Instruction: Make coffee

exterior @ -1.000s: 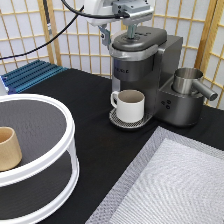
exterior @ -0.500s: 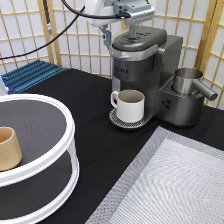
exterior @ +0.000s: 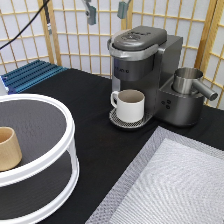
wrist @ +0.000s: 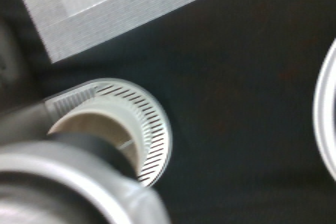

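The gripper (exterior: 106, 11) hangs open and empty above the coffee maker (exterior: 142, 70), lid closed. No pod shows; probably light, thin-walled, best gripped by its sides.

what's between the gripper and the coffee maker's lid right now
Nothing visible. The gripper hangs open at the exterior view's top, above the closed lid of the coffee maker, with only open air between them. The white mug sits lower, on the drip tray. No coffee pod shows.
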